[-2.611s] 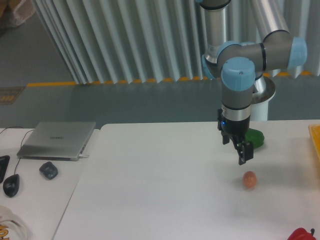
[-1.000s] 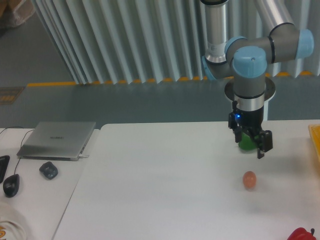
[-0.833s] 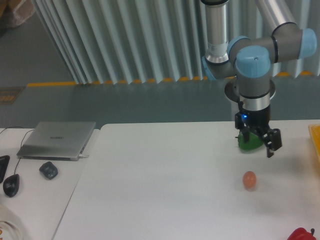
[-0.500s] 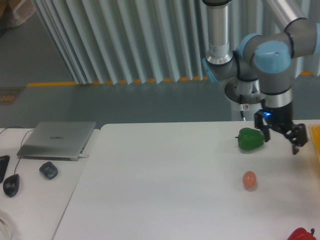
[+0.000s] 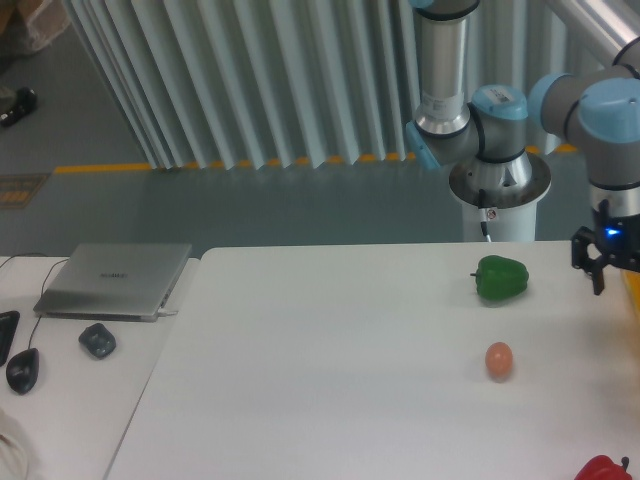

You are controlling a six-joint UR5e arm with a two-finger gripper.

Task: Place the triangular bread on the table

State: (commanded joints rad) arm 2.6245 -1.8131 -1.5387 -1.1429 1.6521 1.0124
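Arm at far right edge of table (image 5: 330, 380), gripper (image 5: 606, 268) partly cut off.
Jaws open; nothing seen held. Triangular bread not in view. Green pepper (image 5: 501, 278) & egg (image 5: 499, 359) sit apart on tabletop.

green pepper (image 5: 501, 278) | egg (image 5: 499, 360) | laptop (image 5: 116, 279) | mouse (image 5: 97, 340)
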